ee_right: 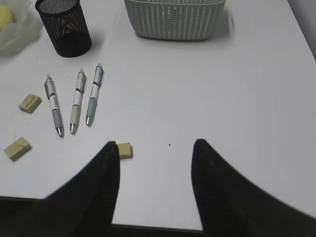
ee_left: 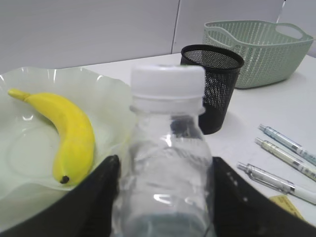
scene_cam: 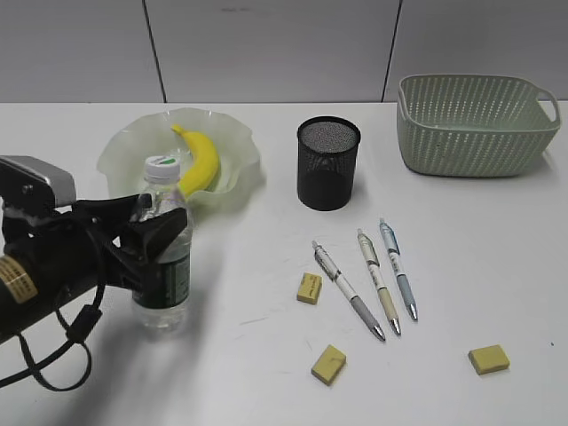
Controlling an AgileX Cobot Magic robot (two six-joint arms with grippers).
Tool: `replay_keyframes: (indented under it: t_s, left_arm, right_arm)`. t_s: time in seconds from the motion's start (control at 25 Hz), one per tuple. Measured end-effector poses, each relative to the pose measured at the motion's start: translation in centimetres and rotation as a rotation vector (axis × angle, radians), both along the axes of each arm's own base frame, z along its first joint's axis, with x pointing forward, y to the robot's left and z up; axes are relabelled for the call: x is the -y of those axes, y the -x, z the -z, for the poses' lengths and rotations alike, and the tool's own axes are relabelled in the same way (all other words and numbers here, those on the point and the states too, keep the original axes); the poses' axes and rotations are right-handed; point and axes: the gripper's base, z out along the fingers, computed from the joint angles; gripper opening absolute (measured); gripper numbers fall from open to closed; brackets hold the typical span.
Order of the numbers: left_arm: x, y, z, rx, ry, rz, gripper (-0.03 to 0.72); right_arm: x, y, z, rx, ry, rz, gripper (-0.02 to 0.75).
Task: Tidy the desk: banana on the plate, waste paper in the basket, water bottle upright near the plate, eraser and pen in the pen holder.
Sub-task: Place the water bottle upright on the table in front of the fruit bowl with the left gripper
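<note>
water bottle [scene_cam: 165,251] stands upright near the left edge of the desk [scene_cam: 461,266], just in front of the plate [scene_cam: 133,146]. left gripper [scene_cam: 146,238] has its fingers on either side of the bottle body, below the white cap [ee_left: 168,81]; in the left wrist view both fingers sit by the clear sides, but we read it as part open, not pinching the bottle. banana [scene_cam: 202,160] already lies on the plate.

we judge the bottle step is in hand and nearly done: upright, close to the plate. next move calls for backing the left arm off toward the left edge without tipping the bottle.

still to do: three pens [scene_cam: 382,282] lie side by side in front of the black mesh pen holder [scene_cam: 327,163], mid desk. three yellow erasers [scene_cam: 327,364] are scattered along the front edge. basket [scene_cam: 475,124] sits at the back right corner; we can't see any waste paper, maybe inside the basket, can't tell.

right gripper [ee_right: 155,163] hovers spread wide over bare desk near the front right, holding nothing, with one eraser [ee_right: 124,150] just beside its left finger.
</note>
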Motion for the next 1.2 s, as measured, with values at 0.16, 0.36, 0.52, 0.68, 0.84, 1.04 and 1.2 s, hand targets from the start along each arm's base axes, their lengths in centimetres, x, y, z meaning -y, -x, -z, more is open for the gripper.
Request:
replay_keyframes:
  t_s: [0.16, 0.36, 0.52, 0.68, 0.84, 1.04, 1.2]
  left_arm:
    - [-0.5, 1.3, 0.0, -0.009, -0.003, 0.018, 0.415]
    - [-1.1, 2.7, -0.3, -0.024, -0.016, 0.025, 0.507]
    - [-1.2, 2.8, -0.9, -0.002, -0.006, 0.026, 0.573]
    - [-1.1, 2.9, -1.0, 0.000, -0.007, 0.038, 0.585]
    - [-0.9, 3.1, -1.5, 0.020, -0.005, 0.068, 0.589]
    - [-1.1, 3.5, -4.0, 0.125, 0.042, 0.070, 0.587]
    - [-1.5, 4.3, -7.3, 0.222, 0.147, 0.064, 0.568]
  right_arm:
    - [0.0, 0.0, 0.0, 0.000, 0.000, 0.000, 0.383]
    - [0.0, 0.0, 0.0, 0.000, 0.000, 0.000, 0.383]
    - [0.0, 0.0, 0.0, 0.000, 0.000, 0.000, 0.383]
    - [0.0, 0.0, 0.0, 0.000, 0.000, 0.000, 0.383]
    - [0.0, 0.0, 0.0, 0.000, 0.000, 0.000, 0.383]
    - [0.0, 0.0, 0.0, 0.000, 0.000, 0.000, 0.383]
    - [0.0, 0.0, 0.0, 0.000, 0.000, 0.000, 0.383]
